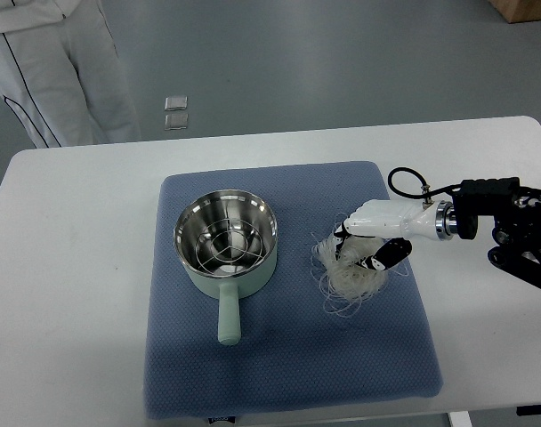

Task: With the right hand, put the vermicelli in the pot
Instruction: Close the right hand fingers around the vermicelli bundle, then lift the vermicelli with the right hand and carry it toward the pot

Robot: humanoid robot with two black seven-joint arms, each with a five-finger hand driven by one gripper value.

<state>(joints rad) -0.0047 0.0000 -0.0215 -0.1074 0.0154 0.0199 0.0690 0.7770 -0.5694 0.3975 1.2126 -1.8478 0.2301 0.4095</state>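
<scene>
A pale green pot (226,258) with a shiny steel inside and a short handle pointing toward me sits on the left half of a blue mat (288,374). A loose bundle of whitish vermicelli (349,276) lies on the mat to the pot's right. My right hand (364,238), white with dark fingertips, comes in from the right edge and rests on top of the bundle, its fingers curled down into the strands. The bundle still touches the mat. The left arm does not show.
The mat lies on a white table (66,267). A person in light trousers (61,80) stands beyond the table's far left corner. Two small clear packets (175,111) lie on the grey floor behind the table.
</scene>
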